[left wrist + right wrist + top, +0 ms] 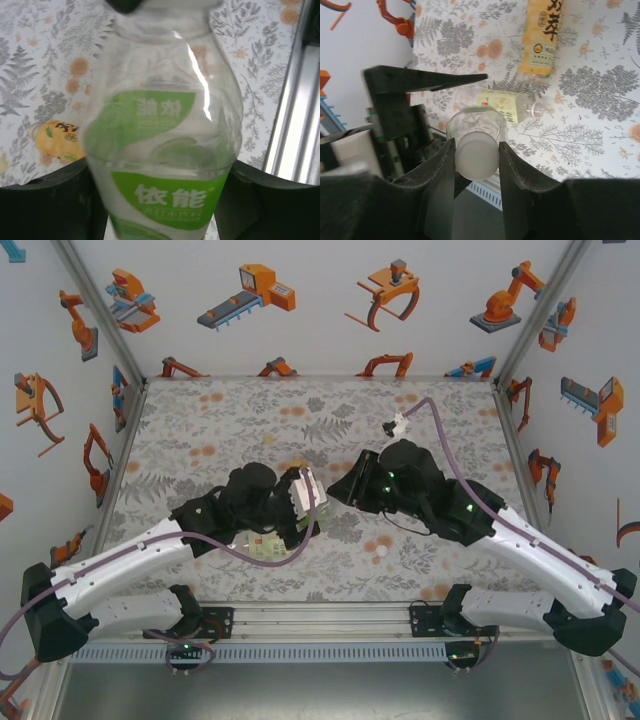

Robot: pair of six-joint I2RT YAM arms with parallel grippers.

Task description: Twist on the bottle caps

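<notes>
Already capped: white cap pinched at the bottle mouth.
Nearest, we see the right gripper (476,150) narrowed on the white cap (477,160), which sits on the clear green-label bottle (165,150). The bottle lies between the left gripper (157,172) fingers; we cannot tell whether they clamp it. At one o'clock beyond lie the pale-label bottle (502,104) and the yellow-orange bottle (540,40).

A surface (200,410) draped in grey fern-and-orange-blossom print; white walls (320,300) dotted with orange robot-arm drawings; aluminium frame posts (96,302) at the far corners; a metal rail (320,618) along the near edge.
</notes>
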